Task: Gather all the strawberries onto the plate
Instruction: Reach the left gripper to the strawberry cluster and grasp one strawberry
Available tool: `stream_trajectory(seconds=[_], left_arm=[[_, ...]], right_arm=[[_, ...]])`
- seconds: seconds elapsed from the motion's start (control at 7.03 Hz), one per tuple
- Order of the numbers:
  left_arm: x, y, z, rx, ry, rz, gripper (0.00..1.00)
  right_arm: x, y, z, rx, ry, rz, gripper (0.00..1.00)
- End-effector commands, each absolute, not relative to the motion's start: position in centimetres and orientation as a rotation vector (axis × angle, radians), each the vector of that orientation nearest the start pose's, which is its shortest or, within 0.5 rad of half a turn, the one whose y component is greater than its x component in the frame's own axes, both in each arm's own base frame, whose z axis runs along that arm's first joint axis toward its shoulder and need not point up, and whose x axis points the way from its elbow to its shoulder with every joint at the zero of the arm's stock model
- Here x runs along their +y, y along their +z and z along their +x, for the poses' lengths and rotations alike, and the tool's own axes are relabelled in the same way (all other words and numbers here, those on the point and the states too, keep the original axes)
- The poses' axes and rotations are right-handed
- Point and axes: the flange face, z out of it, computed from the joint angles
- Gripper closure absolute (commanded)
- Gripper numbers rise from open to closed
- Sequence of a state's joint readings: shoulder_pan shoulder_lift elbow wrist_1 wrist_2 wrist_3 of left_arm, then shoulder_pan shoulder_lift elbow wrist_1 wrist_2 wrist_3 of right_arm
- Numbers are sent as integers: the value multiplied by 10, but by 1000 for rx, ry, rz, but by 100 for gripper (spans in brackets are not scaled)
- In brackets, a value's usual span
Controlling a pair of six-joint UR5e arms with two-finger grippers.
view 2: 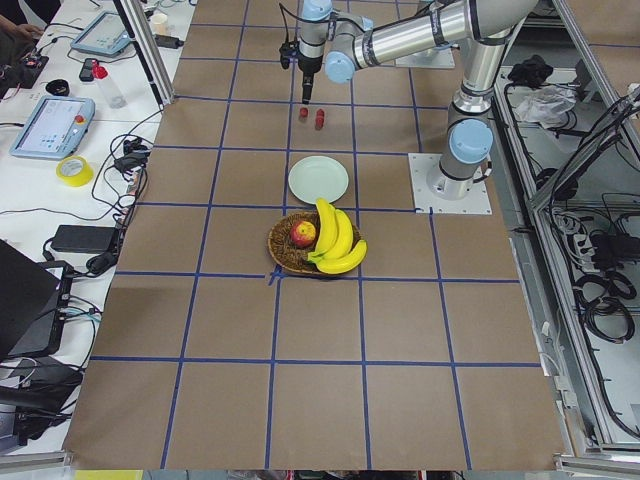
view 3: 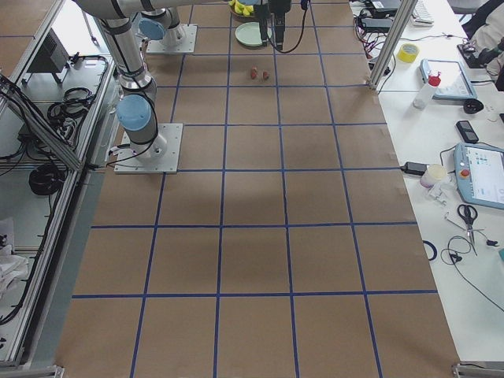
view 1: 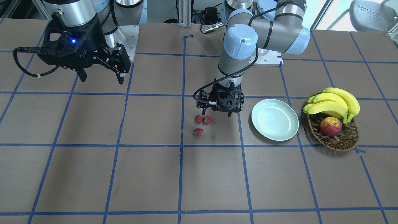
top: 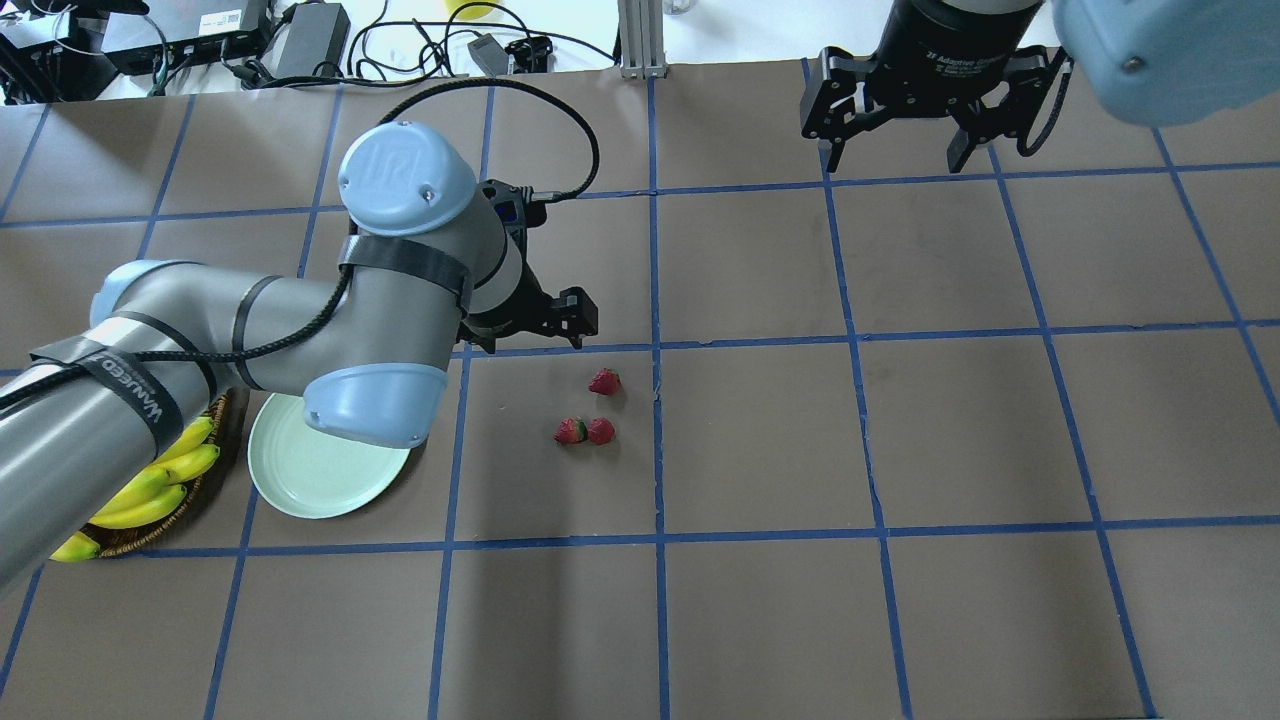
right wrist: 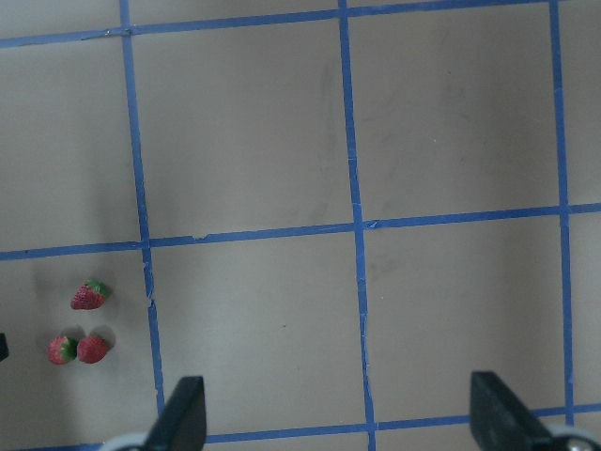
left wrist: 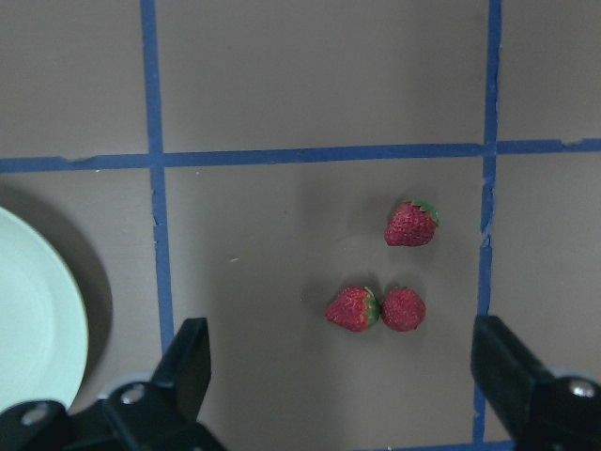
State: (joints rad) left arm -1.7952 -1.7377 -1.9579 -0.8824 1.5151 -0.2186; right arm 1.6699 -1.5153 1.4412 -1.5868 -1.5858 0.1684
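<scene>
Jaws on both arms gape empty; right wrist view catches strawberries (right wrist: 87,297), left wrist view adds the plate (left wrist: 38,310)

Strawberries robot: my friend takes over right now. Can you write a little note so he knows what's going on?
Left gripper: open, empty, hanging low right by the strawberries, on the plate's side.
Right gripper: open, empty, raised far off on the other side.
Strawberries: all three lie on the table, two close together, one a bit apart.
Plate: empty, next to the fruit basket.
Done: none collected.
Left: pick up each strawberry and put it in the plate, probably with the left gripper.
</scene>
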Motion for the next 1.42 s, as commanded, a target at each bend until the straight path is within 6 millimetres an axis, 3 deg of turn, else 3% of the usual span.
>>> stream_trajectory(seconds=[0.0,0.43,0.57,0.85,1.0,1.14,1.28], left_arm=[[-485,250,-269,3281,-236,36,0],[-490,197,-286,3276,-182,78,2],[-491,188,-287,3275,-157,79,7],[-490,181,-288,3275,-137,83,57],[-492,183,-289,3279,-143,82,100],[-493,187,-289,3282,-157,80,100],[-499,207,-289,3272,-227,112,100]], right_arm=[[-506,526,183,3139,-147,107,0],[-503,527,184,3141,-147,105,0],[-503,527,184,3139,-147,105,0],[-503,527,184,3139,-147,105,0],[-502,527,186,3143,-143,100,0],[-502,527,186,3142,-140,100,0],[-501,527,185,3144,-138,98,0]])
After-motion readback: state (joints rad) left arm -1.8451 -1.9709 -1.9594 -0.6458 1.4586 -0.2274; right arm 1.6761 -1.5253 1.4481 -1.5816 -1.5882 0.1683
